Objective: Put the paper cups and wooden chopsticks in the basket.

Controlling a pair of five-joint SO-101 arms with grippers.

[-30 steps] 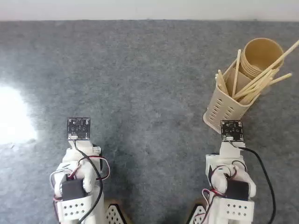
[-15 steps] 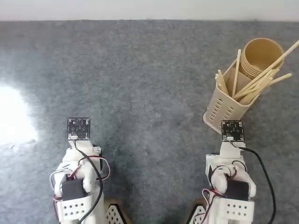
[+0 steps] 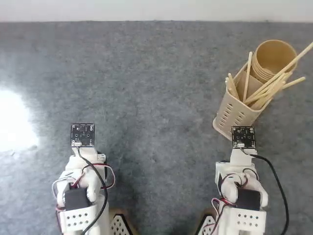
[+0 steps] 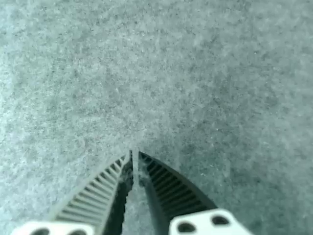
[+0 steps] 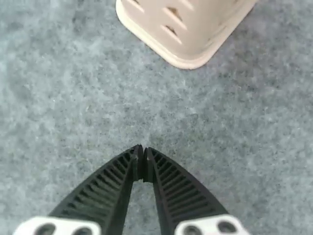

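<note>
One basket [image 3: 230, 115]; one nested stack of paper cups [image 3: 274, 56], number unclear; at least six wooden chopsticks [image 3: 248, 73]; two robot arms [image 3: 80, 186].

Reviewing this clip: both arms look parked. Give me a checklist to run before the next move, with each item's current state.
1. Paper cups stacked at the far end of the basket: ok, as far as the high view shows.
2. Wooden chopsticks standing in the basket, tips sticking out past its rim: ok.
3. Basket resting flat and steady: ok.
4. Left gripper shut with nothing in it, over the bare table: ok.
5. Right gripper shut with nothing in it, apart from the basket's near corner: ok.
</note>
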